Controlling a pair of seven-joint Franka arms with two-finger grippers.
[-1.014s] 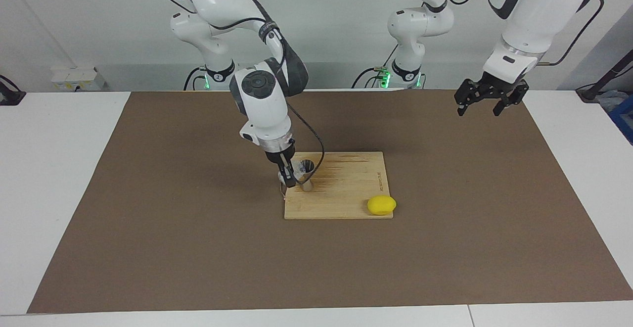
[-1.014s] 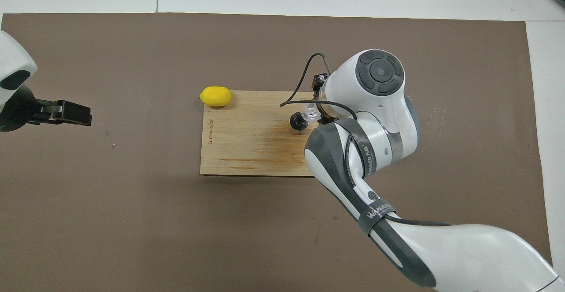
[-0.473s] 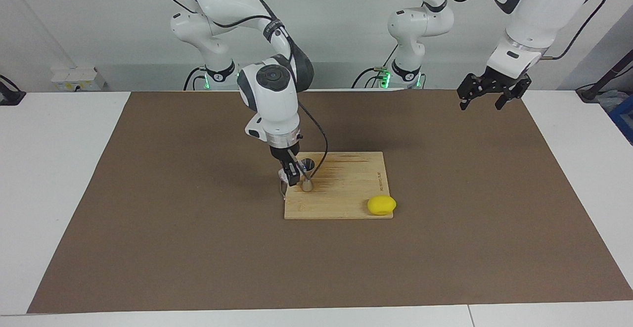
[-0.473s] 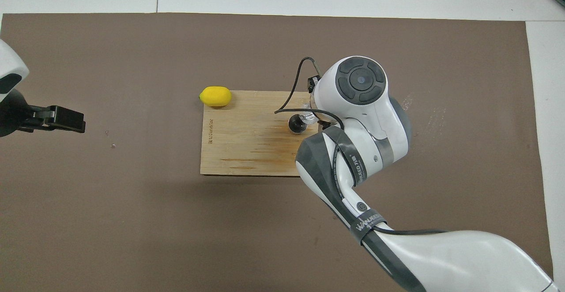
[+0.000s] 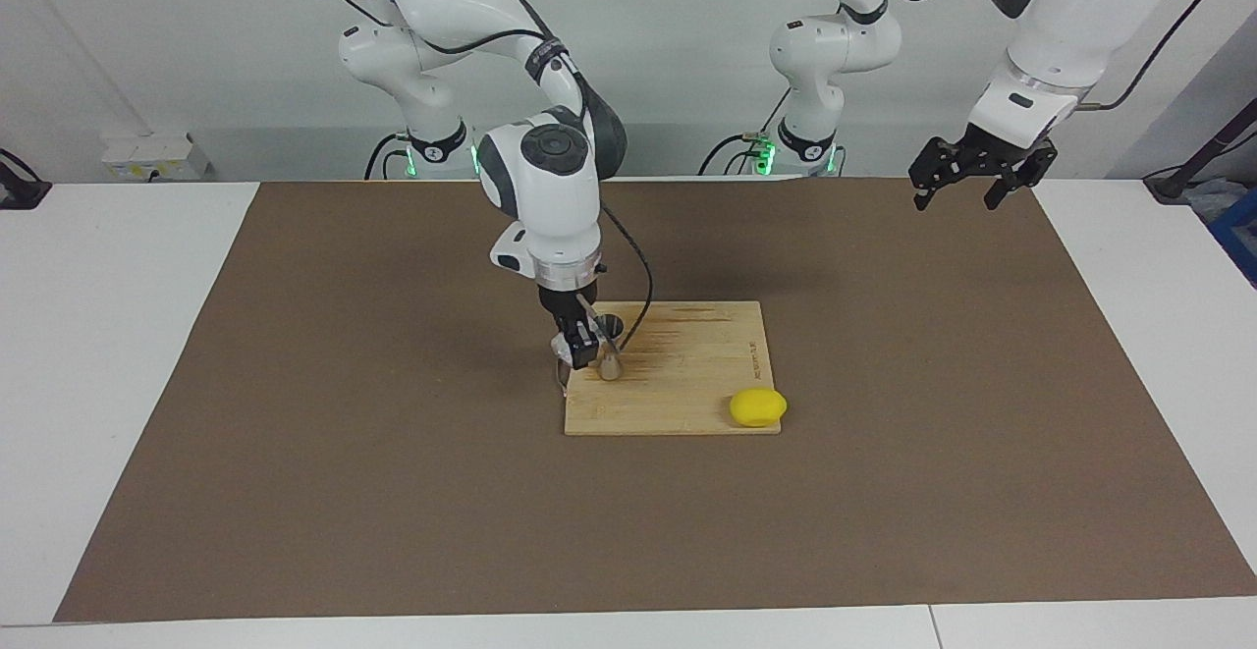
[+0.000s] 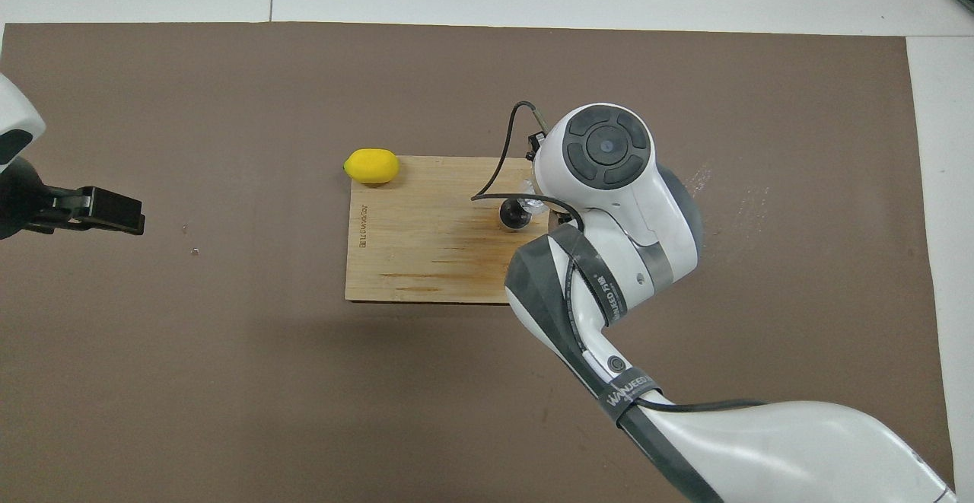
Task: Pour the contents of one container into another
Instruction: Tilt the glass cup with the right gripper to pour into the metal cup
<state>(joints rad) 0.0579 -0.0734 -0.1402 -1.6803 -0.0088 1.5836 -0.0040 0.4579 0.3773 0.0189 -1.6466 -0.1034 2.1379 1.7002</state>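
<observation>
My right gripper [image 5: 581,345] is shut on the small clear cup [image 5: 564,349], low over the board's corner at the right arm's end. In the overhead view only a sliver of the cup [image 6: 531,198] shows under the wrist. The metal jigger [image 5: 610,347] stands upright on the wooden board [image 5: 687,384], right beside the held cup, its dark mouth [image 6: 515,214] facing up. I cannot tell how the cup is tilted. My left gripper [image 5: 968,185] hangs open with nothing in it, over the mat at the left arm's end [image 6: 114,210].
A yellow lemon [image 5: 757,406] lies at the board's corner farthest from the robots, toward the left arm's end [image 6: 370,166]. The board [image 6: 426,244] sits mid-mat on the brown mat [image 5: 393,482]. The right arm's black cable [image 5: 638,296] loops over the board.
The right wrist has swung more upright above the jigger, with the cup still in its grip. The left gripper has drawn back toward the robots' end of the mat.
</observation>
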